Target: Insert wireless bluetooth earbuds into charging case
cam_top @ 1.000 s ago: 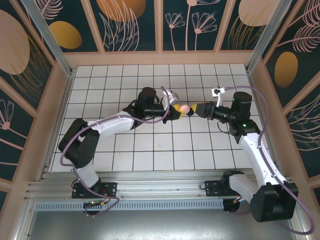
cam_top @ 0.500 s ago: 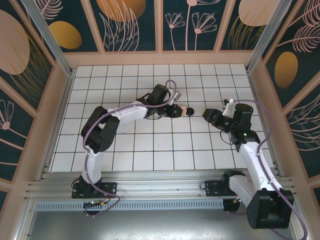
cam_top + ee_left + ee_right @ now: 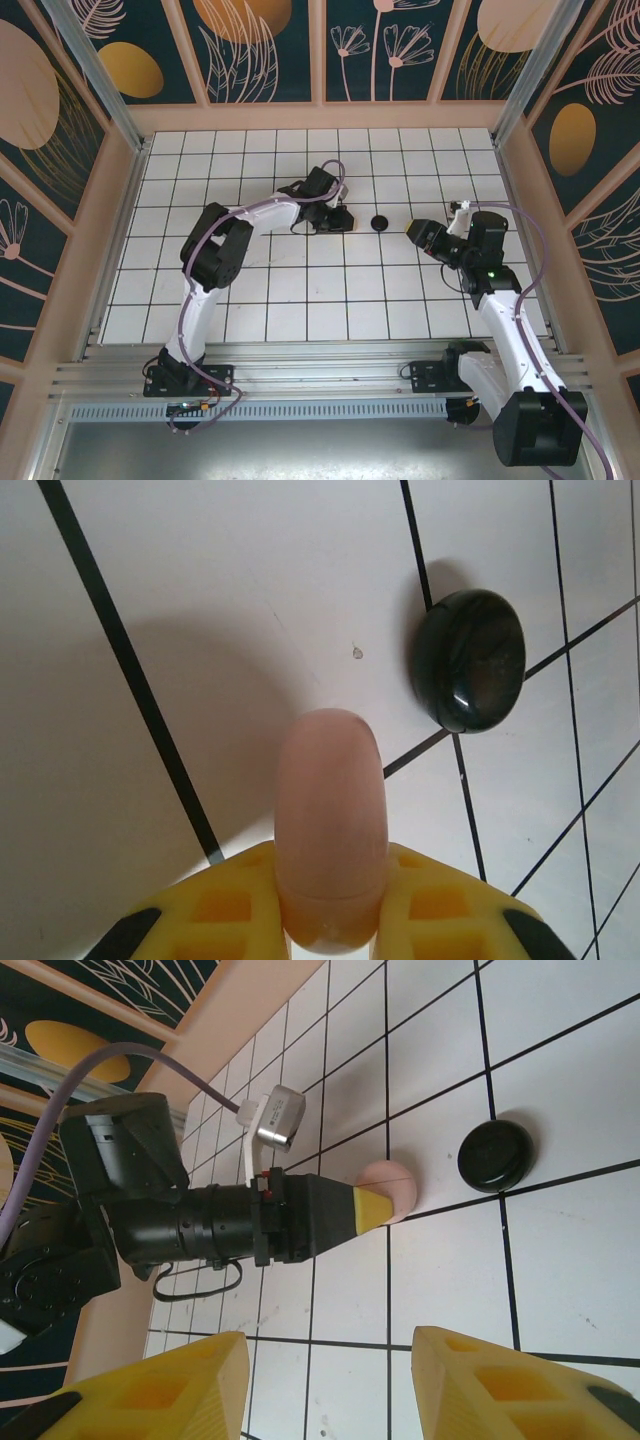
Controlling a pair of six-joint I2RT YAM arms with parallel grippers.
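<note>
Left gripper [image 3: 346, 221] drawn back leftward and lower with the glossy pale pink rounded case [image 3: 331, 820], round black case [image 3: 380, 222] now uncovered, right gripper [image 3: 413, 231] retreated rightward, no longer meeting the left one.

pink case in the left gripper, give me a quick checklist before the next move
1. Grip: ok. The left gripper is shut on the pink case, which is pinched between the yellow fingers.
2. Pink case open for loading: not ok. It looks closed.
3. Black case out of the way: ok. It lies alone on the tiles, apart from both grippers, and also looks closed.
4. Right gripper free: ok. Its jaws are open with nothing between them.
5. Pink case resting on the table or held just above it: cannot tell.
6. Earbuds already inside either case: cannot tell.
</note>
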